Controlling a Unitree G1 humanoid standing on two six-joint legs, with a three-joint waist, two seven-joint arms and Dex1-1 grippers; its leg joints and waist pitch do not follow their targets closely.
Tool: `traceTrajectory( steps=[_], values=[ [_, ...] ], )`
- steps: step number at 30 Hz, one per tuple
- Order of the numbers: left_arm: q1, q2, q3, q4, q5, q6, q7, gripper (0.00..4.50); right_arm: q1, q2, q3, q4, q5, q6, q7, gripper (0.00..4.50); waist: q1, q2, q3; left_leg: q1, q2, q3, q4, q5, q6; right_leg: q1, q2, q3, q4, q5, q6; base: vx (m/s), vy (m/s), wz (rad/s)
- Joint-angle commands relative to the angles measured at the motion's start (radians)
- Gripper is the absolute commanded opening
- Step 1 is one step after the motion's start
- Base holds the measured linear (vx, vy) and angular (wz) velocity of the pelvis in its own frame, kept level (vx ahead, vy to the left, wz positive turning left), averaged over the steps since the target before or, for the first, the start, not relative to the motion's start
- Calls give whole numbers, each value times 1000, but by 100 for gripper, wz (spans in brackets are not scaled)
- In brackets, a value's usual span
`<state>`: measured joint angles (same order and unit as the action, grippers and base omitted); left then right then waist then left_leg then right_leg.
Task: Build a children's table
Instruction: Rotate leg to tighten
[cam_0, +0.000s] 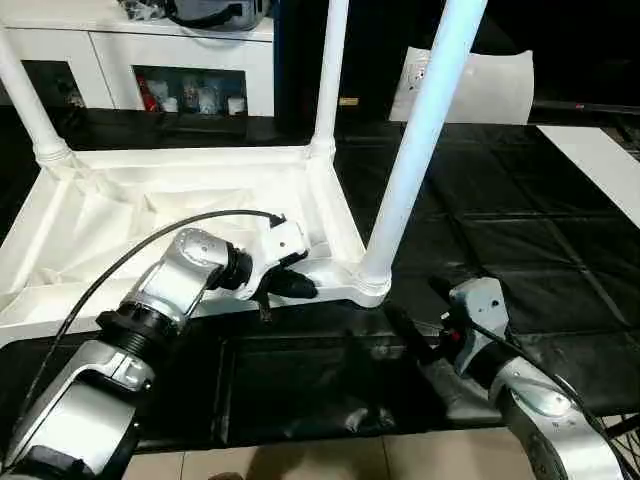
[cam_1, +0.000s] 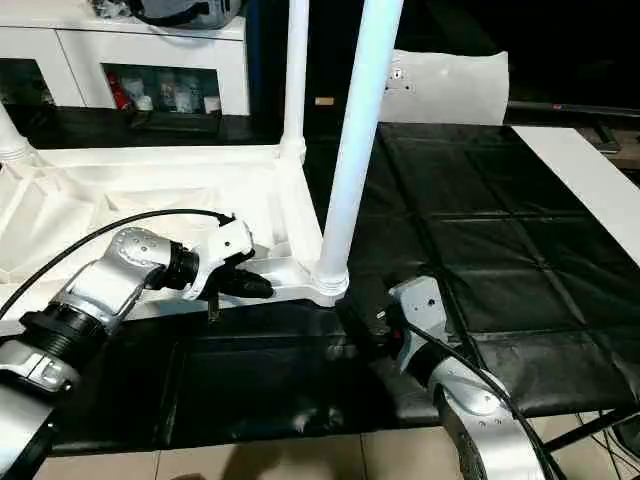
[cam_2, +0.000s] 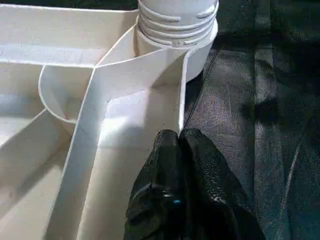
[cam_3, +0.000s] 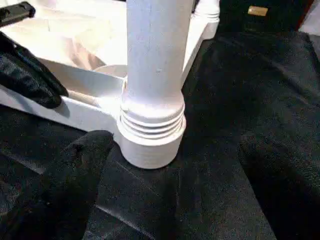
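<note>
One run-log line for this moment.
left gripper: shut on tabletop rim | right gripper: open beside near leg | three legs seated

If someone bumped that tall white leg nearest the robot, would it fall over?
Probably not. The near leg stands upright with its ribbed base seated in the tabletop's corner socket, so a nudge would likely push leg and tabletop together. Smooth, hollow-looking plastic suggests it is light and somewhat slippery.
</note>
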<state>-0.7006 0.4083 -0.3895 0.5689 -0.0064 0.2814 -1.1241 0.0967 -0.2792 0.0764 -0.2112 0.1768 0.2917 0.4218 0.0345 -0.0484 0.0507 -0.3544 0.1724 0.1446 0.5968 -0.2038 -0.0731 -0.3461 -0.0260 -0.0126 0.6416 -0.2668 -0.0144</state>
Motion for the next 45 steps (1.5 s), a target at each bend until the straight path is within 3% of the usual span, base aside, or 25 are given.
traceTrajectory(
  steps=[1,5,10,17,18,22,25,32,38,40,41,45],
  values=[
    [-6,-11,4,25,0,20,13,58,-5,-10,-6,8,-11,-11,2,450,2,9,-44,4,57,-11,-73,-115,39,31,-107,49,-84,35,-233,0,0,0],
    [-10,-9,-1,30,19,20,14,102,-6,-12,-6,8,-11,-12,3,450,2,8,-43,4,57,-11,-74,-117,38,31,-107,50,-86,23,-226,0,0,0],
    [-11,-11,-2,38,24,46,11,102,-8,-13,-4,3,-12,-11,3,450,2,9,-45,3,58,-11,-73,-94,46,32,-108,50,-82,72,-231,0,0,0],
    [-12,-34,29,61,1,-7,23,102,-11,-17,1,-5,-5,0,13,450,2,10,-42,4,59,-12,-75,-121,42,30,-108,50,-87,30,-232,0,0,0],
    [-12,-36,31,63,-1,-8,22,74,-12,-18,2,-5,-5,1,14,450,2,10,-43,3,59,-12,-75,-118,42,31,-109,50,-87,36,-234,0,0,0],
    [-12,-46,42,66,-11,-25,22,60,-15,-25,8,-3,11,10,40,450,2,10,-43,2,60,-12,-74,-109,50,32,-110,50,-86,59,-235,0,0,0],
    [-13,-49,37,80,0,-33,25,22,-15,-32,13,-2,10,9,50,450,2,9,-42,2,60,-12,-75,-111,51,32,-109,50,-87,51,-234,0,0,0],
    [-6,-45,27,98,19,-56,13,12,-11,-37,18,6,8,-3,65,450,1,7,-43,1,60,-12,-75,-104,53,32,-110,50,-86,54,-230,0,0,0],
    [15,-28,22,67,4,-100,-48,12,-18,-47,18,24,11,-18,86,450,0,7,-48,0,60,-12,-73,-66,71,36,-111,48,-79,138,-243,0,0,0],
    [46,-3,16,23,-11,-148,-107,12,-40,-62,0,56,37,-33,125,450,-3,7,-51,-4,61,-13,-72,-45,82,43,-113,48,-73,197,-250,0,0,0],
    [77,16,26,-27,-49,-165,-169,12,-63,-91,-14,59,86,-17,198,450,-2,8,-51,-3,61,-12,-72,-40,85,41,-111,48,-73,208,-251,0,0,0],
    [101,39,24,-54,-64,-187,-222,12,-99,-158,-1,68,132,-6,343,450,-1,9,-49,-1,61,-6,-68,-38,113,40,-108,47,-72,227,-263,0,0,0]
  ],
)
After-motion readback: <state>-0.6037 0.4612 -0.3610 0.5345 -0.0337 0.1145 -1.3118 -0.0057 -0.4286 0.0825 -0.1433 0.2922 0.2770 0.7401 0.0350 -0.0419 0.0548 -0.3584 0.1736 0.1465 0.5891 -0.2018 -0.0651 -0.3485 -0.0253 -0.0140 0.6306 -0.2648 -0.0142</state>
